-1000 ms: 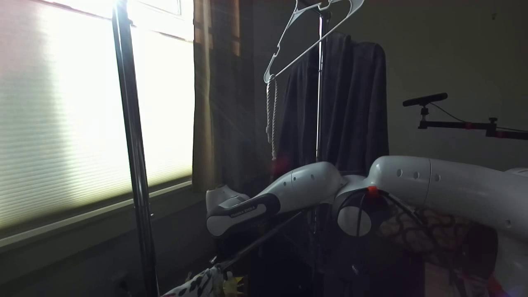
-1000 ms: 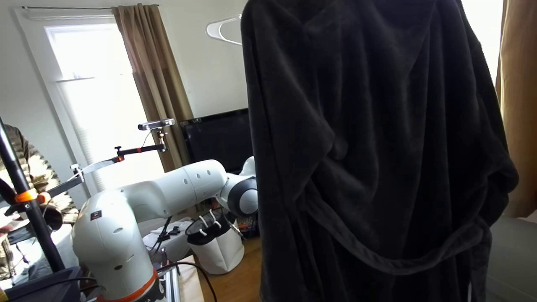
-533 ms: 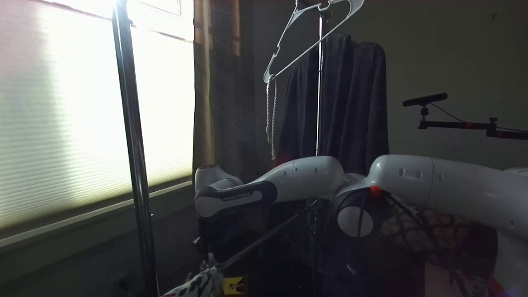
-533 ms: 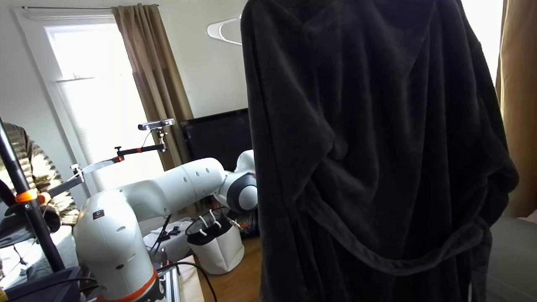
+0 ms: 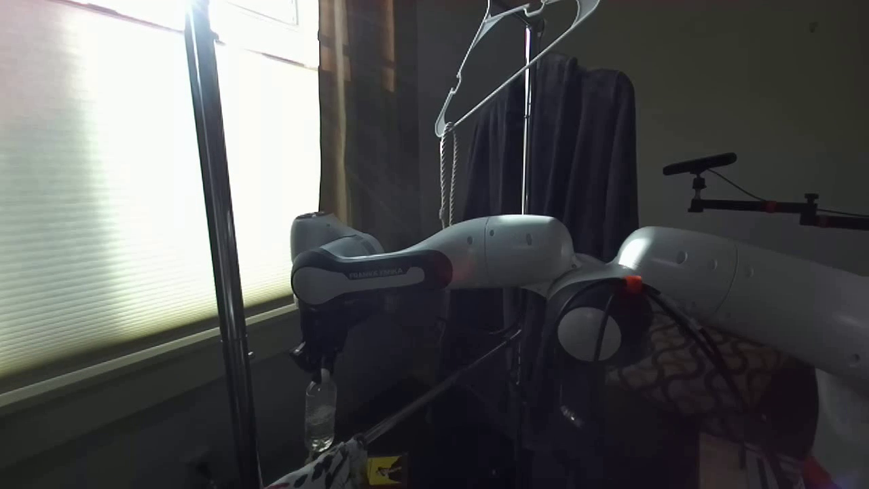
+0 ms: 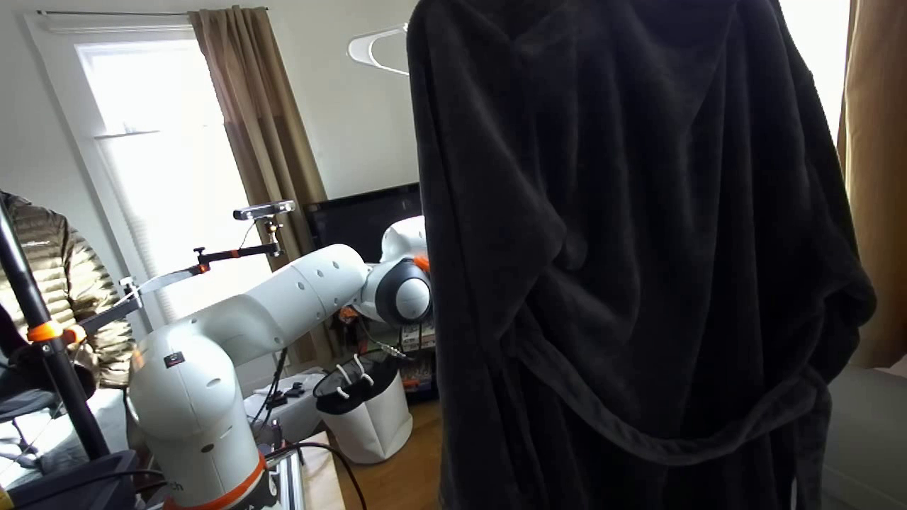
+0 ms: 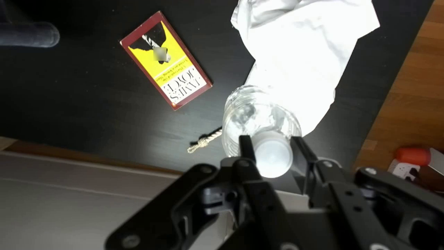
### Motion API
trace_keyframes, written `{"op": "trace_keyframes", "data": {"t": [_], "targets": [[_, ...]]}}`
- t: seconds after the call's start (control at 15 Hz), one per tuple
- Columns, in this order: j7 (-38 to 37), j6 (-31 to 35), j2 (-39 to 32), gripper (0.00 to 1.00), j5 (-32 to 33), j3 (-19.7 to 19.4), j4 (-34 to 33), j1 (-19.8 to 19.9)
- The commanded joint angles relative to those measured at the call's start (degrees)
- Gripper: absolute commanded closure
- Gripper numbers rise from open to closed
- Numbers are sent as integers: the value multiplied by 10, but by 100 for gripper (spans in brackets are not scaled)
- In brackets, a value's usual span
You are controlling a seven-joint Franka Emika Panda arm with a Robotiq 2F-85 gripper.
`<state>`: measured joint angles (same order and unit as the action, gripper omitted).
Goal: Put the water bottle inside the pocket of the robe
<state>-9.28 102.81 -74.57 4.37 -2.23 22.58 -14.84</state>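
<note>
The gripper (image 7: 273,152) has its 2 fingers (image 7: 246,149) pinched on the cap (image 7: 274,161) of the water bottle (image 5: 320,414), holding it nearly upright in the air. The wrist view has it over the desk (image 7: 104,104), toward the lower edge, with white cloth (image 7: 305,59) near the top edge. In an exterior view I see the dark robe (image 6: 638,234) hanging, hiding part of the arm (image 6: 312,283).

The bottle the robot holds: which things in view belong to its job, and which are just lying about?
Part of the job:
water bottle
gripper, holding it by the top
dark robe

Just lying about:
paperback book
knotted rope end
white basket
</note>
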Motion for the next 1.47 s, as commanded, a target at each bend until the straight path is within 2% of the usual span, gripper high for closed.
{"op": "trace_keyframes", "data": {"t": [0.0, 0.13, 0.2, 0.47, 0.53, 0.6, 0.93, 1.2, 1.4], "targets": [[-43, 7, 33, 92, 18, -17, -1, -17], [-65, 3, 48, 92, 19, -19, -2, -21], [-42, 8, 38, 69, 13, -10, 3, -14], [-52, 8, 50, 69, 13, -11, 4, -16], [-53, 8, 50, 92, 13, -11, 4, -16], [-57, 3, 58, 92, 24, -23, 2, -18], [-63, -115, 133, 92, 62, -55, -3, -30], [-54, -235, 192, 92, 81, -63, -6, -45], [-82, -299, 220, 92, 86, -66, -10, -52]]}}
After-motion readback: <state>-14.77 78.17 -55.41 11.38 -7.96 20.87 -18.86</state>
